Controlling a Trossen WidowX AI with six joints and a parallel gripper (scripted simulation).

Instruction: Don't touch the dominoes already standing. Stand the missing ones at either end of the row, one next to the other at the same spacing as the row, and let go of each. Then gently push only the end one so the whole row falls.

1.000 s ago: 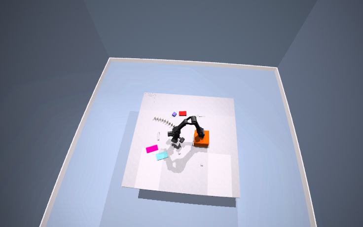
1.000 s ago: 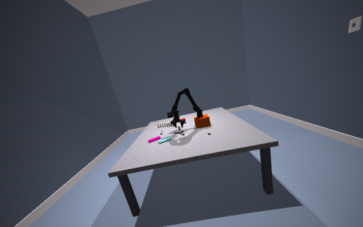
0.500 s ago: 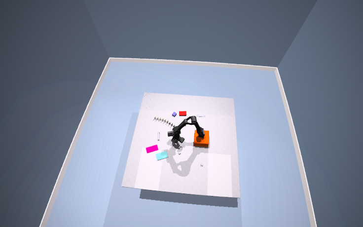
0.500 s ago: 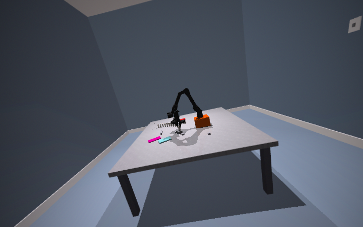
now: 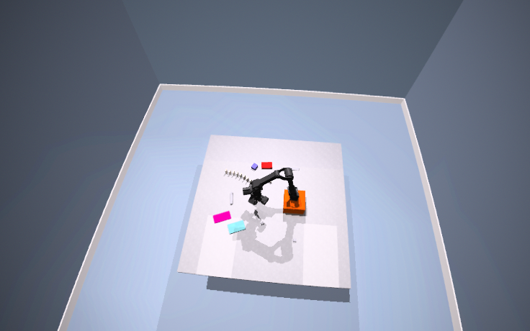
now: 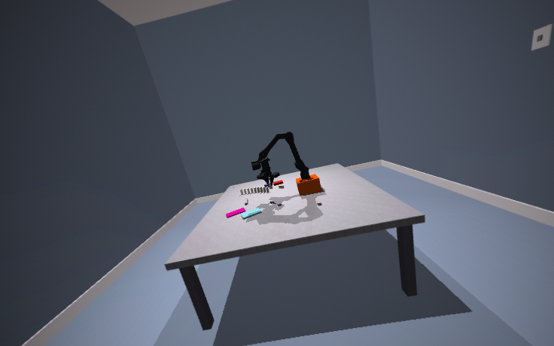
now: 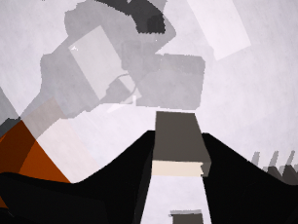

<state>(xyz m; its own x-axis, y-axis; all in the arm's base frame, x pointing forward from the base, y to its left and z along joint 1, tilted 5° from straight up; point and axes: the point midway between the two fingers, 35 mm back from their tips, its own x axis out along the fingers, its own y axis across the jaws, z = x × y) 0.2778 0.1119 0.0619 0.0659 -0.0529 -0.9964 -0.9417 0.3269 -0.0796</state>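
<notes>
A curved row of standing dominoes (image 5: 234, 174) (image 6: 254, 189) runs left of my gripper; its near end is partly hidden by the arm in the top view. My gripper (image 6: 269, 185) (image 7: 177, 138) is shut on a domino (image 7: 176, 141) with a dark broad face and a cream end. It is well above the table at the right end of the row; the domino does not touch the table. Loose small pieces lie apart: one (image 5: 262, 223) (image 6: 279, 204) in front, one (image 5: 294, 240) (image 6: 319, 203) farther right, and a small block (image 6: 281, 186) just right of the gripper.
A white bar (image 5: 231, 198) (image 6: 246, 201) lies in front of the row. Magenta (image 5: 222, 216) (image 6: 235, 212) and cyan (image 5: 236, 227) (image 6: 251, 213) blocks lie at the front left. Purple (image 5: 254, 166) and red (image 5: 266, 165) (image 6: 278, 182) blocks lie behind. The arm stands on an orange base (image 5: 289, 209) (image 6: 308, 187).
</notes>
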